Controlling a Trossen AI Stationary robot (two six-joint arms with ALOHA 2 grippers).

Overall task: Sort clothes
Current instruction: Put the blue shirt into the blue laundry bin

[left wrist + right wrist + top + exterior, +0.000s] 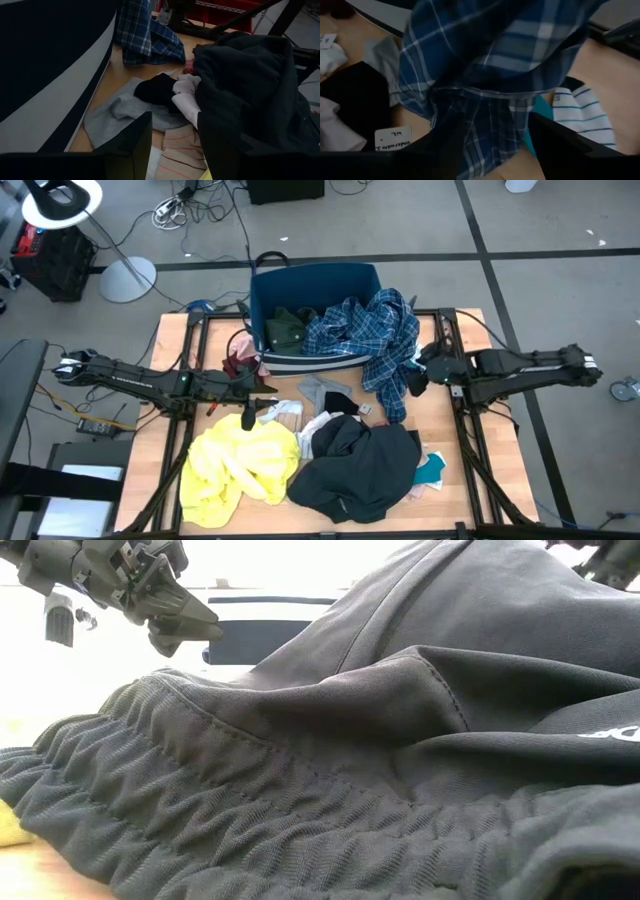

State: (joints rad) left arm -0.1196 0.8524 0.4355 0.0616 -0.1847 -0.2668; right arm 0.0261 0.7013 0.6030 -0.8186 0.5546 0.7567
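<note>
Bin: the navy blue bin [312, 290] with white stripes stood at the table's [470, 442] twelve o'clock edge in the high view.
Plaid shirt: the blue plaid shirt [378, 340] hung half over the bin's wall, its tail trailing down onto the wood toward five o'clock of the bin.
Dark green garment: it [285, 328] lay inside the bin, at nine o'clock of the plaid.
Table pile: a yellow garment [238, 463] lay toward seven o'clock of the table, touching a dark grey garment [360, 468] at six o'clock; a grey piece [322, 390] and white pieces [282, 411] lay between them and the bin; a teal piece [431, 470] peeked out at the grey garment's three o'clock side.
Left gripper: it [247, 417] hovered over the white pieces, fingers spread, grasping nothing.
Right gripper: it [413, 377] sat just beside the plaid tail, fingers parted and released, the cloth hanging between them in its wrist view.
</note>
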